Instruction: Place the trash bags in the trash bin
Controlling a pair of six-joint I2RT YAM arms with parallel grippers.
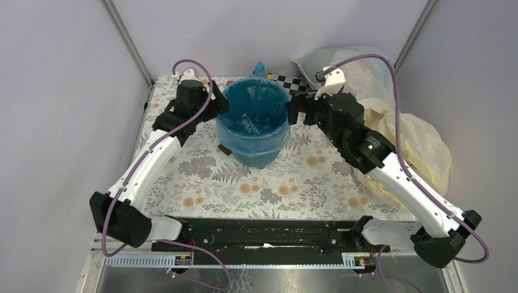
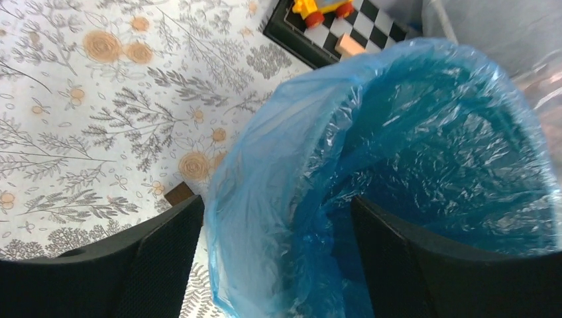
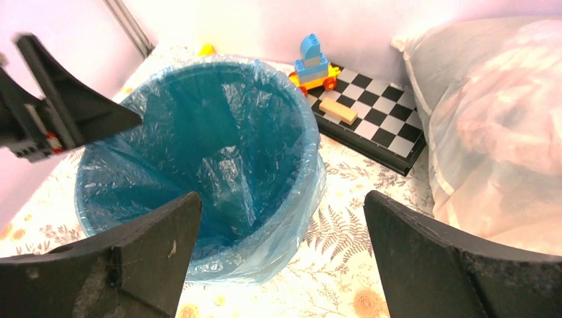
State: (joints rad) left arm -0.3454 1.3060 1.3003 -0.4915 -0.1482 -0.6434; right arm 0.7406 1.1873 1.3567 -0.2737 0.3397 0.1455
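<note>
While grippers gape, trash bag [image 1: 253, 113] lines trash bin [image 1: 259, 159]

Where the left gripper [image 2: 273, 201] opens wide, the bag's folded rim stands between its jaws. The right gripper [image 3: 281, 195], likewise spread, faces the bin just ahead; rightward lie a chessboard [image 3: 384, 126], toy blocks [image 3: 313, 63] and a stuffed clear bag [image 3: 504, 126].

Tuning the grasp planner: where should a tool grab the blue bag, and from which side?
Pinch the bag at its cuff, where it folds over the bin rim, coming from above, one finger inside, one outside. Elsewhere the film hugs the walls; only the rim fold offers a pinchable edge. The open left tool straddles it so.
</note>
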